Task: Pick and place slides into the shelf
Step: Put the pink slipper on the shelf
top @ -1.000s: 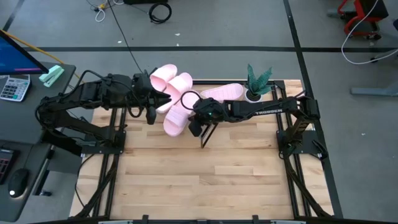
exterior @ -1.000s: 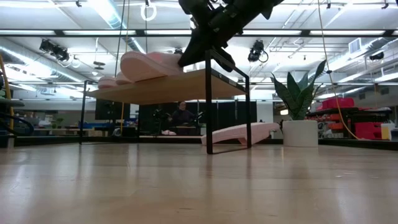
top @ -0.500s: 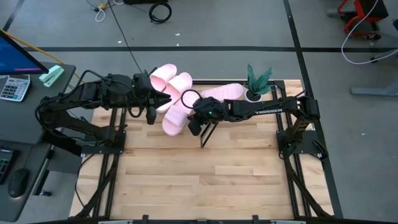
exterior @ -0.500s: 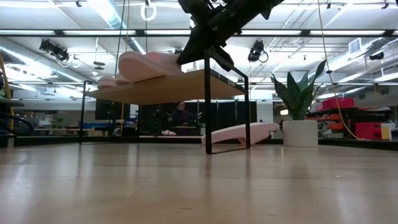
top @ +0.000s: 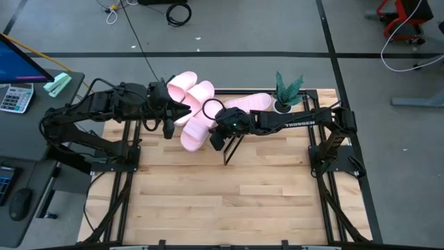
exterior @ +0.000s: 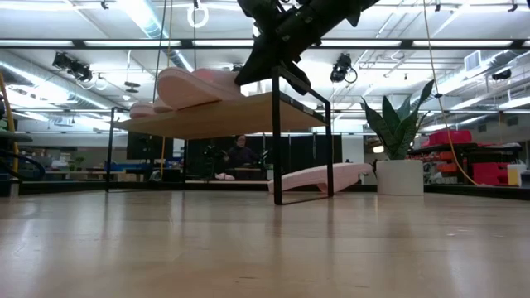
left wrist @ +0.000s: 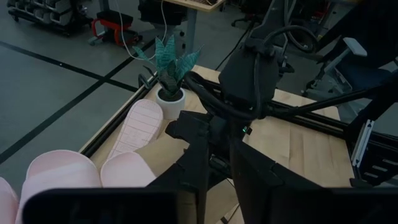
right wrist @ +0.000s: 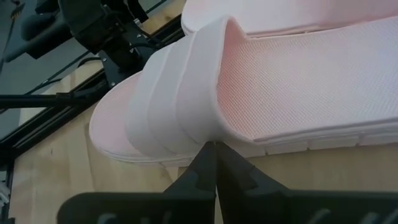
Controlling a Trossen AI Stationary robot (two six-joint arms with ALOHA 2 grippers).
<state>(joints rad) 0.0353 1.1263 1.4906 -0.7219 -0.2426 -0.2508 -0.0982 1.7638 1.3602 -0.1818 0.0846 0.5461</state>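
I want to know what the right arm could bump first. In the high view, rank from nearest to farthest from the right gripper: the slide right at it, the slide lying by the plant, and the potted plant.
1. Pale pink foam slide at the shut right gripper, on its left-arm side.
2. Pale pink foam slide lying sole-up toward the table's far edge.
3. Green potted plant in a white pot, at the far edge beyond that slide.

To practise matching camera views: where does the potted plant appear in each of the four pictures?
High view: potted plant at the table's far edge, right of centre.
Low view: plant at right, past the shelf.
Left wrist view: plant upper centre-left.
Right wrist view: not in it.
Shared landmark: the overturned slide lying beside it.
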